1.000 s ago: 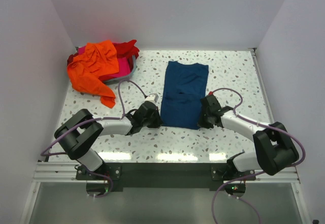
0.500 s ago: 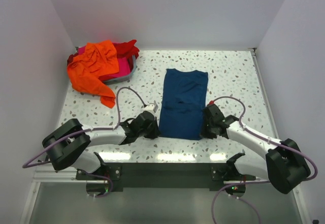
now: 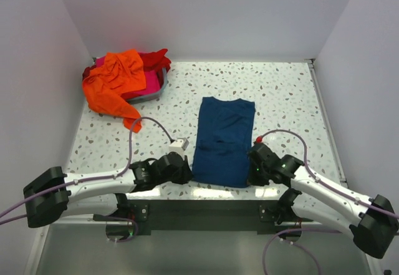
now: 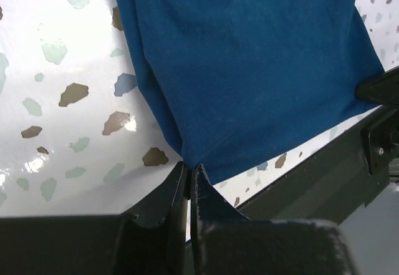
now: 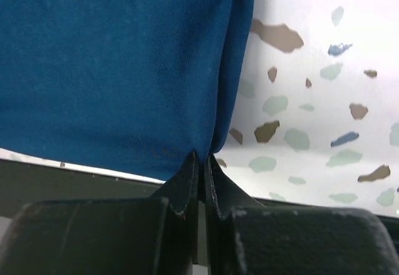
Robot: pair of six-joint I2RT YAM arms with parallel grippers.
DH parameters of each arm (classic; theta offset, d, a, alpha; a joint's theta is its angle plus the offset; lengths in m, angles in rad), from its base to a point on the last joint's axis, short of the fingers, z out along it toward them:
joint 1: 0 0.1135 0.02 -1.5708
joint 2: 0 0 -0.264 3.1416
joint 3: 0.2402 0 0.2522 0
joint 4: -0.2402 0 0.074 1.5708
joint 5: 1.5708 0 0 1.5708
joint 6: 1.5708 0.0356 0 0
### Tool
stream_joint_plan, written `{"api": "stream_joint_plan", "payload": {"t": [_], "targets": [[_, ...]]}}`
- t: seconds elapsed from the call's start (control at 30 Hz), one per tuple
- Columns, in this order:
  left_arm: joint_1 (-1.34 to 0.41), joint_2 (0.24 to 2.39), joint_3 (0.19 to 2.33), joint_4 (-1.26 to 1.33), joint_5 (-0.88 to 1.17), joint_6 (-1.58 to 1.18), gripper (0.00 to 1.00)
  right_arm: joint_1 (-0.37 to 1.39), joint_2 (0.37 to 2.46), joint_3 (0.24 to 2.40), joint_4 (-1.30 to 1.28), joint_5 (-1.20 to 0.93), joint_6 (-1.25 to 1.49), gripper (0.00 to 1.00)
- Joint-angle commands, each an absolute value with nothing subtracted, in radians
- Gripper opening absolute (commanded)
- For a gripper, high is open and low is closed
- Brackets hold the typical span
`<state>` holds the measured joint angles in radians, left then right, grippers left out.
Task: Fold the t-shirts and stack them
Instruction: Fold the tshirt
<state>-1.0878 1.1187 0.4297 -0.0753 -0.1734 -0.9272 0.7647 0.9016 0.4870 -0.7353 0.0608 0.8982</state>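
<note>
Overhead view: navy t-shirt (image 3: 223, 139) lies as a narrow folded strip at centre frame on the speckled table (image 3: 287, 94). Only this view shows the orange t-shirt (image 3: 112, 85), red t-shirt (image 3: 159, 58) and pink t-shirt (image 3: 148, 88) heaped over a grey bin (image 3: 156, 93), upper left. Left gripper (image 3: 189, 174) sits at the strip's lower-left corner, right gripper (image 3: 252, 174) at its lower-right.

Left wrist view: gripper (image 4: 190, 174) pinched closed on the shirt's (image 4: 249, 69) near corner.

Right wrist view: gripper (image 5: 202, 163) likewise clamped on the shirt's (image 5: 112, 57) near corner, cloth filling upper left of frame.
</note>
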Motion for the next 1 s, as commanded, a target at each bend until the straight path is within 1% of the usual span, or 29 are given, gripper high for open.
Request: {"api": "stream_joint_plan", "payload": {"t": [0.0,0.2,0.47,0.57,0.73,0.97], "targets": [[-1.115,1.066,0.457,-0.175,-0.224,-0.954,0.00,0.788,0.833,0.489,-0.892,0.084,0.945,0.00],[-1.198,1.032,0.531,-0.279,-0.264,-0.977,0.00,0.802,0.738,0.613,-1.035,0.106,0.954,0.00],[-1.322,1.002,0.601,-0.377,-0.334,-1.060,0.00,0.808,0.697,0.702,-1.111,0.089,0.951,0.00],[-1.362,0.988,0.659,-0.420,-0.373,-1.077,0.00,0.810,0.669,0.756,-1.147,0.089,0.957,0.00],[-1.417,1.009,0.732,-0.472,-0.408,-1.094,0.00,0.810,0.644,0.862,-1.221,0.101,0.957,0.00],[-1.493,1.022,0.839,-0.523,-0.469,-1.144,0.00,0.810,0.617,0.916,-1.259,0.103,0.962,0.00]]}}
